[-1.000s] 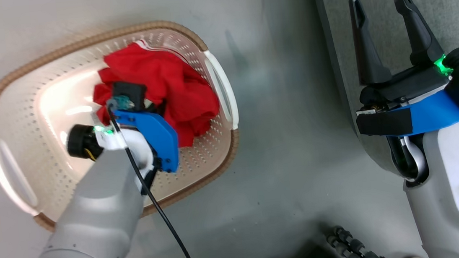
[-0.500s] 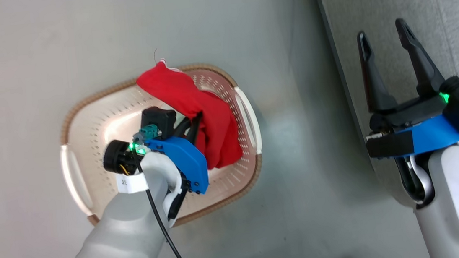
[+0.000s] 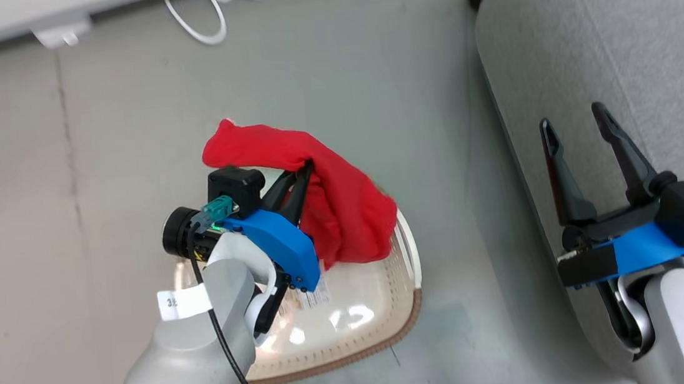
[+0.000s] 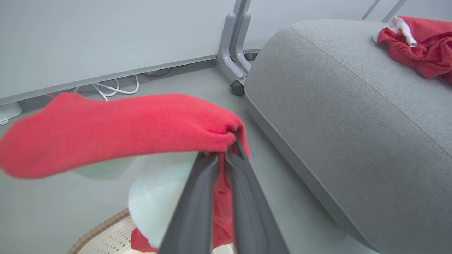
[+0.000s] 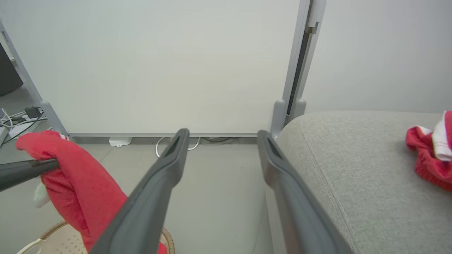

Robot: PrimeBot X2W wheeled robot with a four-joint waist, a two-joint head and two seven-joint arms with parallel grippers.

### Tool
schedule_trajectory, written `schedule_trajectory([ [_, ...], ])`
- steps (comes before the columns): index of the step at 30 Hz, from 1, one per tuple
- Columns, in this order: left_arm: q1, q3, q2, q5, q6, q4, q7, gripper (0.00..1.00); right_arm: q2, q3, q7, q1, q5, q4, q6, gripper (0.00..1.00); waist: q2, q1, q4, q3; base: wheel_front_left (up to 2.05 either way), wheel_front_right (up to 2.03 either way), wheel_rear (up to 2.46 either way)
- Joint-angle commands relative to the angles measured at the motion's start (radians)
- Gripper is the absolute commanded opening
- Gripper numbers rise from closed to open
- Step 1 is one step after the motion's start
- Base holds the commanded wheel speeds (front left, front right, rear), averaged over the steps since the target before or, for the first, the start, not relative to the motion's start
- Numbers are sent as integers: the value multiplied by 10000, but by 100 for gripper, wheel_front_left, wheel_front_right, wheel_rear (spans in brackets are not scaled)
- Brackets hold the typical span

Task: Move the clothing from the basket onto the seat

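Head view. The left hand (image 3: 305, 169) is pressed together on a fold of a red garment (image 3: 344, 210), pinching it between its two dark fingertips. The cloth drapes to both sides of the grip, with one end reaching toward 10 o'clock and the larger part hanging toward 5 o'clock. It hangs over the 1 o'clock corner of the basket (image 3: 413, 310), which stands on the floor (image 3: 367, 58). A barcode label (image 3: 314, 295) shows on the basket's bare bottom. The seat (image 3: 584, 37) lies at 3 o'clock of the basket, well apart from it. The right hand (image 3: 573, 119) is over the seat's near edge, fingers spread and holding nothing.

Left wrist view. The left hand (image 4: 229, 141) grips the red garment (image 4: 123, 130) above the basket (image 4: 95, 231). Whether the cloth's lower end touches the basket cannot be told. A second red garment (image 4: 423, 49) with white trim lies on the seat (image 4: 353, 123) at 2 o'clock.

Right wrist view. The spread right hand (image 5: 220, 135) frames the floor, with the red garment (image 5: 77, 183) at 9 o'clock and the second red garment (image 5: 427, 158) on the seat (image 5: 353, 158) at 3 o'clock.
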State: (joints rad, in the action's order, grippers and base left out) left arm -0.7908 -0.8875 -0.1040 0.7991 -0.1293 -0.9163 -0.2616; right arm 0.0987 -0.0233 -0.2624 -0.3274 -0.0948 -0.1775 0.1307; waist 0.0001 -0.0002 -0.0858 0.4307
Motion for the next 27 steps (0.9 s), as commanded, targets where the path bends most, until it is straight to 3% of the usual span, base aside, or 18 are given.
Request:
schedule_trajectory([
  [1,154,190,-39,-186,-16,166,-47,0,44,35,-38,163,25,-38,1,100,-1,2,244,-698,0,0,0],
  [16,838,1742,1,-2468,-16,1812,-49,0,-93,117,-38,1368,23,-353,1,100,-1,2,459,-2863,0,0,0],
  [27,457,1557,263,-2929,-16,2474,-50,0,-200,249,-40,2100,77,-476,1,100,-1,2,669,-3886,0,0,0],
])
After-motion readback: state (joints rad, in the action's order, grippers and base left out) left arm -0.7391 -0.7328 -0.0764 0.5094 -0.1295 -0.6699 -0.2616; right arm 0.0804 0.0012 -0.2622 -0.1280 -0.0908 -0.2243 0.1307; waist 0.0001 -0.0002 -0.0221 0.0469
